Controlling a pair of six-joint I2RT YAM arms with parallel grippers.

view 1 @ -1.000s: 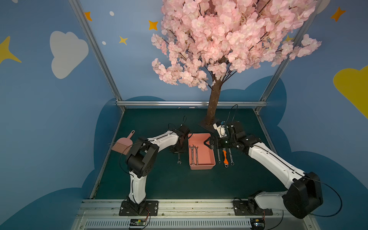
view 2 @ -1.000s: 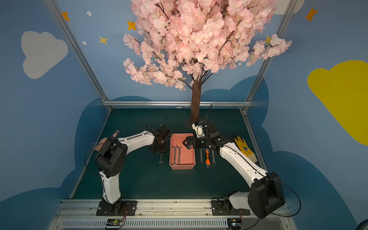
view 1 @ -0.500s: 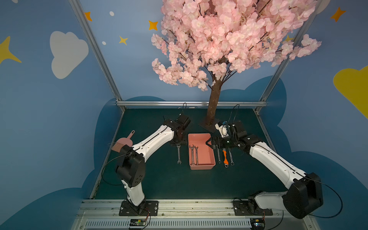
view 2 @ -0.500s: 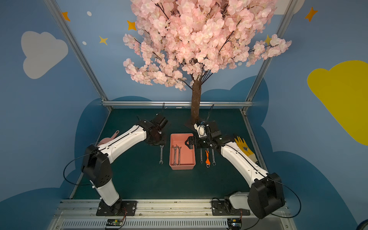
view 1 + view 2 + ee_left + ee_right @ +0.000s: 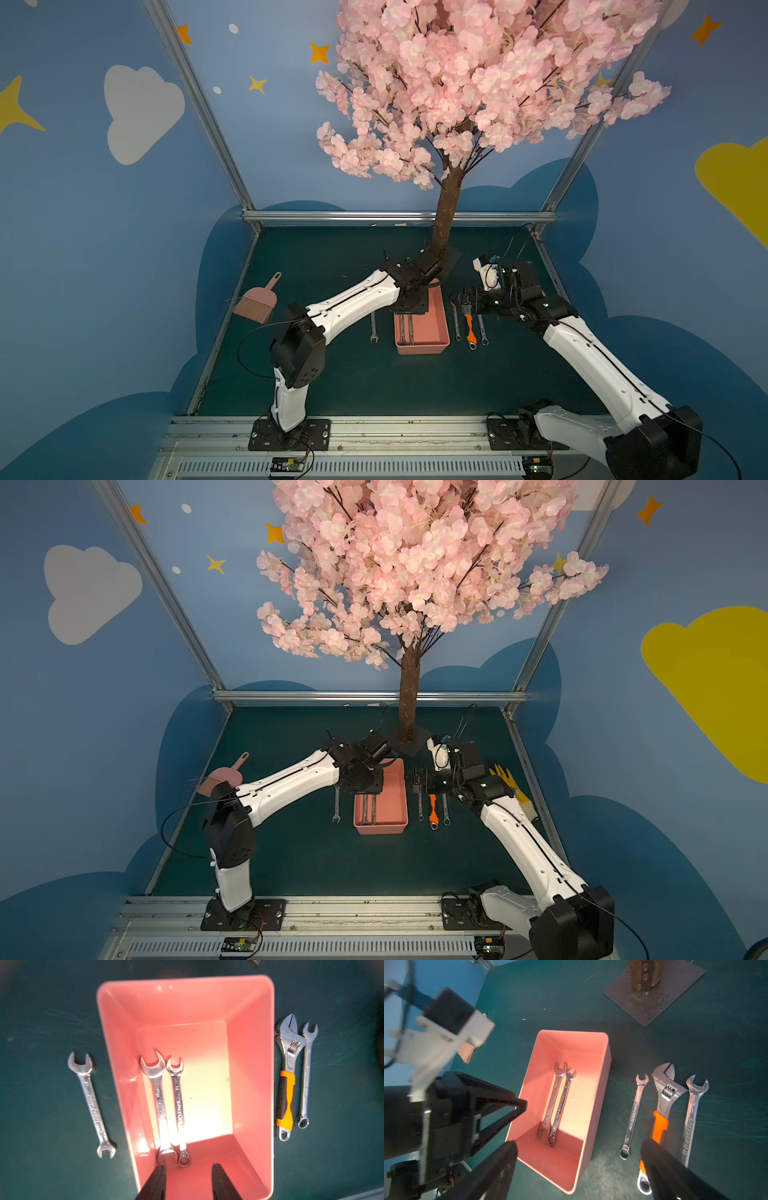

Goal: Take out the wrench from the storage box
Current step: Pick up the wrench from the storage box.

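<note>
Left arm (image 5: 353, 299) reaches out low from its base, wrist bent down over the far end of the storage box (image 5: 422, 348). Left gripper (image 5: 188, 1167) points into it, fingers parted, nothing between them. Right arm (image 5: 590, 353) stretches in from the opposite side; right gripper (image 5: 578, 1144) hovers beside the box, fingers spread wide, empty. Count: one box. Two inside, side by side: larger wrench (image 5: 159, 1103), slimmer wrench (image 5: 179, 1109). On the mat: single wrench (image 5: 91, 1103) left-arm side; right-arm side, adjustable wrench (image 5: 662, 1105) between short wrench (image 5: 633, 1118) and long wrench (image 5: 691, 1122).
</note>
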